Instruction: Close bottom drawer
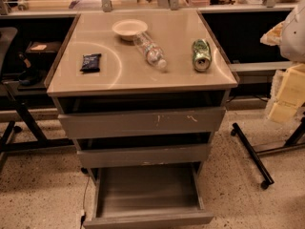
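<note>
I can see the jaws in this view, set wide open and holding nothing. They are the pale bulky shape [293, 32] at the right edge, level with the counter.

By my reading the job is not yet begun. The bottom drawer [147, 194] stands pulled well out toward the camera. Its wide shallow tray is open to view and looks empty, and its narrow plain front strip sits at the very bottom of the picture. Nothing touches that strip. What is left is the whole push: get the jaws down low in front of the strip and drive it straight back until it sits under the drawers above.

Those two are further in. The middle drawer [143, 155] and the scratched top drawer [140, 122] each show a dark gap above their fronts, the top one standing out slightly further than the middle one.

I can place the target against the frame: lowest and nearest, centred, far below that pale shape at the right.

On the counter [143, 75] lie a bowl [129, 29], a clear bottle [150, 50] on its side just beside it, a green can [201, 55] also lying down, and a dark packet [90, 62] to the left — none of them in the way of a low push.
</note>
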`<action>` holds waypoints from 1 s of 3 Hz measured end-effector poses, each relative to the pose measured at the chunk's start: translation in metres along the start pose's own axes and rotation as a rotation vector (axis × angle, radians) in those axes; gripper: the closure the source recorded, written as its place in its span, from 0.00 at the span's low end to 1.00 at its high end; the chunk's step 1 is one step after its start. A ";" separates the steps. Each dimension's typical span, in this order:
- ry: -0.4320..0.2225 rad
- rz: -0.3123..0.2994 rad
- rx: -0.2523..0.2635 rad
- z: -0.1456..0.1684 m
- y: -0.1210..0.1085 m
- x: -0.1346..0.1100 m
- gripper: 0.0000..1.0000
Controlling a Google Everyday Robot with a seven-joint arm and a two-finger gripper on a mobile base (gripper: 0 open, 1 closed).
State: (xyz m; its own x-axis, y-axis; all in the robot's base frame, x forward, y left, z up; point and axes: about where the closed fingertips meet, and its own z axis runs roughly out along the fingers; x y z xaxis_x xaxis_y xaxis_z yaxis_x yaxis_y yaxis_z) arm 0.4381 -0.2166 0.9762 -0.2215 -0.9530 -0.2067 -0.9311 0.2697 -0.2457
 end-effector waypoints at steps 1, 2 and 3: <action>0.000 0.000 0.000 0.000 0.000 0.000 0.00; 0.000 0.000 0.000 0.000 0.000 0.000 0.14; 0.000 0.000 0.000 0.000 0.000 0.000 0.37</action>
State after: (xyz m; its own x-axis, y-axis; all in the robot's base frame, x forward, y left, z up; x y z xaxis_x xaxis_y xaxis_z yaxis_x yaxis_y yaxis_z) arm 0.4382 -0.2166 0.9762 -0.2214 -0.9530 -0.2068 -0.9311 0.2697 -0.2458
